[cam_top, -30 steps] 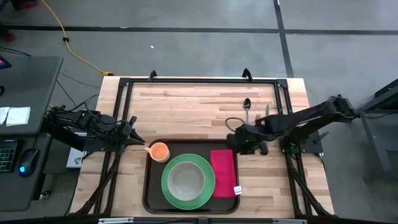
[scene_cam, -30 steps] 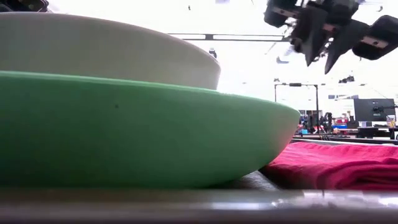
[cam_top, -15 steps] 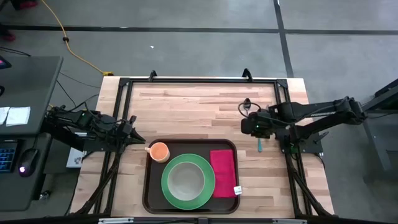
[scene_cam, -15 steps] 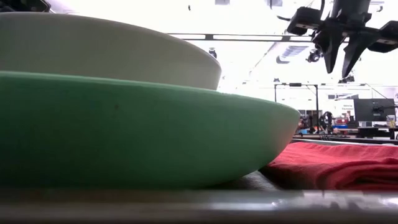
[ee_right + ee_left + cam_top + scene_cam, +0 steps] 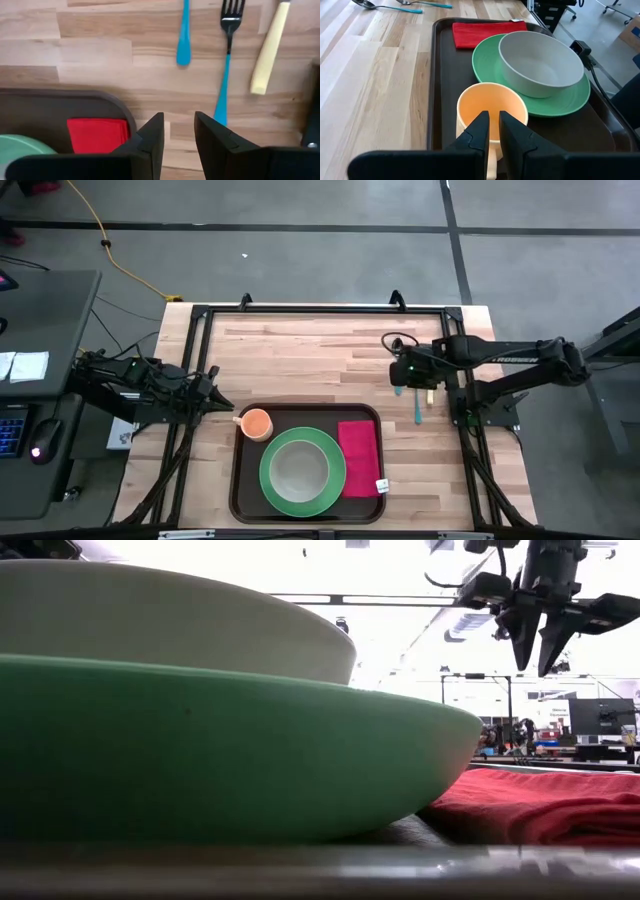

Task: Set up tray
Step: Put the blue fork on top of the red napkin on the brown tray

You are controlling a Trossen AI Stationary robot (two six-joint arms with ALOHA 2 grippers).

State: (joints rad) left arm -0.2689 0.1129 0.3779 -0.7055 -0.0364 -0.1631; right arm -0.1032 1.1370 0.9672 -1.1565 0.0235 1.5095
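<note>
Right tool [image 5: 402, 370], fingers apart and empty, hovers above the surface [image 5: 300, 350] over cutlery beyond the tray [image 5: 240, 480], which sits at the near edge; left tool [image 5: 492, 131], slightly parted, hovers by the orange cup's [image 5: 492, 107] handle.

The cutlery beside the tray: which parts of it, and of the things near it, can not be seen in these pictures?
- Spoon: bowl cut off by the right wrist view's edge; in the high view the right gripper covers the spoon's middle.
- Knife: only its yellow handle shows; blade beyond the edge.
- Fork: handle end behind the finger.
- Napkin: low view, plate hides its near part.
- Cup: part of its side behind the left gripper.
</note>
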